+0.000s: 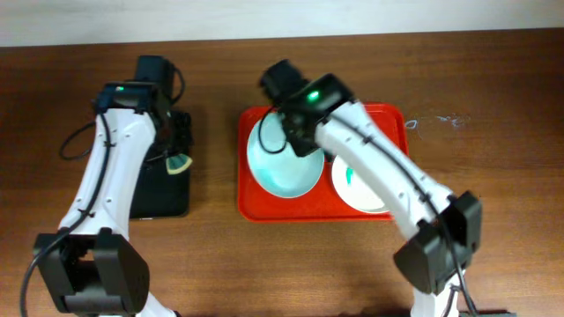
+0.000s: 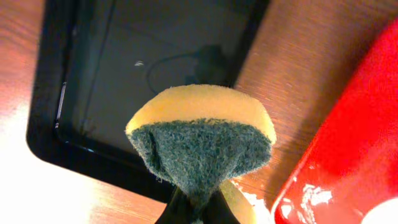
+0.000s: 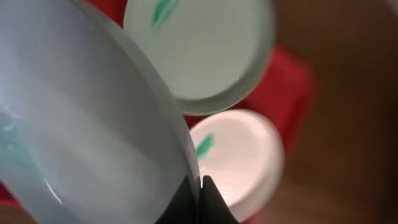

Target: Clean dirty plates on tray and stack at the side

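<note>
Closest to the left wrist camera is the sponge point(image 2: 202, 140), yellow with a green scouring face, and I see the left jaws pinching it so it folds. It hangs over the right edge of the black tray point(image 2: 43, 112), with a strip of table point(image 2: 298, 74) between that and the red tray point(image 2: 348, 155).

On the right wrist camera, the right jaws are pressed together on the rim of one plate point(image 3: 81, 124). It stands steeply tilted against the other two plates, one near the top of that view point(image 3: 205, 50) and one lower point(image 3: 239, 162). Each of those two carries a teal smear and lies on red.

From overhead, the held plate point(image 1: 284, 163) sits over the tray's left half, gripped at its far edge. The right arm covers much of the tray's right half, where I make out only one plate point(image 1: 366, 189).
</note>
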